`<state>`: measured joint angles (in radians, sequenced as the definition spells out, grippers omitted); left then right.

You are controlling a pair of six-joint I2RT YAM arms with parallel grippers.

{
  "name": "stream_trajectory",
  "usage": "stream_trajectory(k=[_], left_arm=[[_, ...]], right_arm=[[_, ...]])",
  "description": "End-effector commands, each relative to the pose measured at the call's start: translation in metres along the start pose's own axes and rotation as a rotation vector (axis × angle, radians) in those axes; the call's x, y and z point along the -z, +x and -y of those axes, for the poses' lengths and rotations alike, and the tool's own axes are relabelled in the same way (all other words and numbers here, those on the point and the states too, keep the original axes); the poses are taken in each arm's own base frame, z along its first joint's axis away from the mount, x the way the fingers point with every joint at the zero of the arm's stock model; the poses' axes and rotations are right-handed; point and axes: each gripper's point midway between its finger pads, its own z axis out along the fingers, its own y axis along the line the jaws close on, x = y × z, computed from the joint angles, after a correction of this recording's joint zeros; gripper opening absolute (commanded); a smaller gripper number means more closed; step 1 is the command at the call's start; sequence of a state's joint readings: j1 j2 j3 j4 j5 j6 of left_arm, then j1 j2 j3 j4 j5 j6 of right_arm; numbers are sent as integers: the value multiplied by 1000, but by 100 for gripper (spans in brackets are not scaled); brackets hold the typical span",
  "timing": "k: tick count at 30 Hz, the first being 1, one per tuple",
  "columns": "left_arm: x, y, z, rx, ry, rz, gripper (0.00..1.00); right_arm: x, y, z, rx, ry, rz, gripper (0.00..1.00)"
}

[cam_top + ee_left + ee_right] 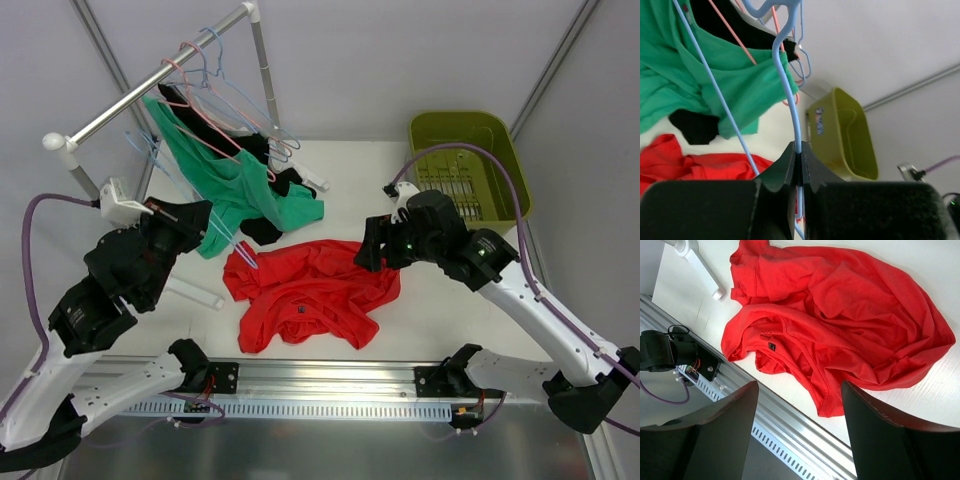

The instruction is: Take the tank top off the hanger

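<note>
A red tank top [310, 295] lies crumpled flat on the white table, off any hanger; it also shows in the right wrist view [840, 315]. My left gripper [200, 215] is shut on the wire of a bare light-blue hanger [787, 90], which runs up between the closed jaws [799, 150]. The hanger's lower end [243, 255] reaches the red top's upper left edge. My right gripper [372, 250] hovers over the top's right side, open and empty [799, 385].
A green garment [225, 180] and a black one [262, 230] hang from pink hangers on the metal rack rail [150, 90]. An olive bin [465, 125] stands at the back right. The rack foot [702, 267] and an aluminium front rail [330, 380] border the top.
</note>
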<state>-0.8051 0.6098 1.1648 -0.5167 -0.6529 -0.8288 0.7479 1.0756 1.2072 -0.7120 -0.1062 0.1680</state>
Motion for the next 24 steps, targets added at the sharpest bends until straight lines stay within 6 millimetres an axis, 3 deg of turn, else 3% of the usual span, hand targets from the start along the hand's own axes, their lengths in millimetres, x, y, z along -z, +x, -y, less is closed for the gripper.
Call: stream_trajectory(k=[1, 2, 5, 7, 8, 9, 10, 11, 15, 24], left_arm=[[-21, -17, 9, -133, -106, 50, 0], [-38, -6, 12, -191, -141, 24, 0], [-55, -15, 24, -240, -173, 35, 0], [-63, -32, 17, -215, -214, 67, 0], [-69, -27, 18, -208, -196, 24, 0], [-75, -41, 3, -178, -246, 51, 0], [-77, -46, 0, -158, -250, 44, 0], [-79, -40, -5, -146, -251, -1, 0], [-73, -53, -13, -134, -278, 42, 0], [-62, -62, -21, -181, -296, 75, 0]], right_arm=[[3, -11, -11, 16, -37, 11, 72], [3, -11, -12, 19, -40, 10, 72], [0, -15, -16, 19, -52, 3, 72], [2, -18, -19, 20, -59, 8, 72], [2, -18, -18, 20, -59, 8, 72], [2, -19, -19, 24, -60, 9, 72], [3, -19, -19, 26, -61, 9, 72], [4, -17, -18, 28, -59, 3, 72], [4, -14, -17, 37, -52, -20, 72], [-5, -18, -21, 53, -61, -58, 72]])
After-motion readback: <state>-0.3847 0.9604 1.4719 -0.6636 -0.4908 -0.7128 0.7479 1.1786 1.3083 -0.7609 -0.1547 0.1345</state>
